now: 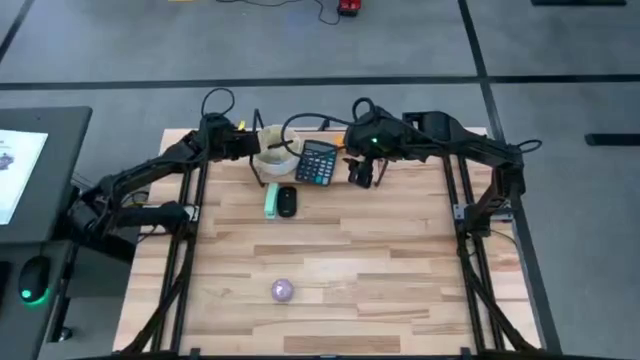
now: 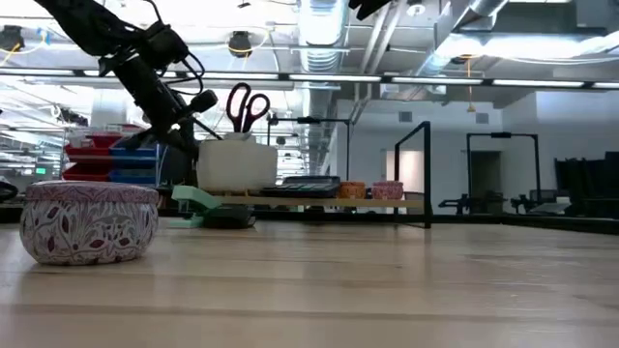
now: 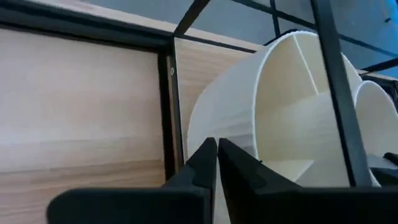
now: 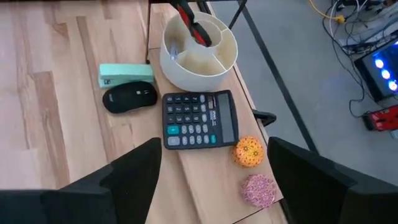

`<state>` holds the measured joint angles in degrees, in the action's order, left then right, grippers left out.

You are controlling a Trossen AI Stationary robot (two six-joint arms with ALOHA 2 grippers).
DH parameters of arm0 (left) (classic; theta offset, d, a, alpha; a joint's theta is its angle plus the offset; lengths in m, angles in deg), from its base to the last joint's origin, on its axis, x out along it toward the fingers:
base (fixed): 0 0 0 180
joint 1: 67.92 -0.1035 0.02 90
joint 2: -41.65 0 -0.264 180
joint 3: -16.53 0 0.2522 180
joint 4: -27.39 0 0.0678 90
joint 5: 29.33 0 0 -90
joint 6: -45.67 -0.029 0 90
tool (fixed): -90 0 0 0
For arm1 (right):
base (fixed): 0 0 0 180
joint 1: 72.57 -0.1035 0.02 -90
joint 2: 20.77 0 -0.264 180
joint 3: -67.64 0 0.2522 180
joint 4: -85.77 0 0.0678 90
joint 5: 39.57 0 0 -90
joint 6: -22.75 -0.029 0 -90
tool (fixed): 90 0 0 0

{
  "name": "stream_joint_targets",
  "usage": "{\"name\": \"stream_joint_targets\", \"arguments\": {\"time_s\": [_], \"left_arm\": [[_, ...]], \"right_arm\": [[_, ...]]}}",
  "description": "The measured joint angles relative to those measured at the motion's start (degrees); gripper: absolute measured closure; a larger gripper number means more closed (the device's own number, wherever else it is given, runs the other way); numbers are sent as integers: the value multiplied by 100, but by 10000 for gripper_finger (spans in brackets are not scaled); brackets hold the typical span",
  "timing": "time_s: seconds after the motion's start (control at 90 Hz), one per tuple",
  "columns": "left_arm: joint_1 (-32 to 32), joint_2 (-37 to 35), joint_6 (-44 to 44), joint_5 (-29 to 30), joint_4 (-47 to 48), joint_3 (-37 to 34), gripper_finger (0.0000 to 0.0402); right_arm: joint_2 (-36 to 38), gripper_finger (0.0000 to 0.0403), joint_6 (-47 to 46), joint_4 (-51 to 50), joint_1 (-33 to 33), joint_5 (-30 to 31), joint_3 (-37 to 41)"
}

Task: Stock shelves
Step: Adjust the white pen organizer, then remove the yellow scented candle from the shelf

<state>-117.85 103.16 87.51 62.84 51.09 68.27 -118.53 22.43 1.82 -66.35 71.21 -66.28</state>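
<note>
Your shelves [image 1: 330, 172] stood along the table's [image 1: 400, 290] far edge, carrying a cream organizer cup [image 1: 276, 153], a calculator [image 1: 318, 162] and two small ornaments [image 4: 250, 151]. Your left hand [image 1: 252, 146], fingers pressed together, sat against the cup's outer wall. Your right hand [image 1: 361, 172] hovered wide open above the shelves.

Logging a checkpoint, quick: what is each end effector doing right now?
Left end effector: shut, empty, beside the white organizer.
Right end effector: open, empty, above the calculator.
</note>
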Motion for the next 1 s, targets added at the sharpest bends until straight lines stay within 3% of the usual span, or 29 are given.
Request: {"name": "stream_joint_targets", "arguments": {"time_s": [0.289,0.433,0.556,0.733,1.0], "left_arm": [[-2,-838,-374,407,387,0,402],[98,-1302,-721,145,444,0,402],[345,-1706,-1132,-186,435,0,401],[982,-2336,-1523,-634,375,0,402],[2405,-2854,-1697,-608,162,4,402]], "right_arm": [[353,121,-364,-127,176,-5,4],[573,121,-424,-72,473,-210,4],[645,121,-428,-8,859,-788,4],[507,121,140,199,1323,-1174,2],[-226,121,1463,663,1808,-1344,0]]}}
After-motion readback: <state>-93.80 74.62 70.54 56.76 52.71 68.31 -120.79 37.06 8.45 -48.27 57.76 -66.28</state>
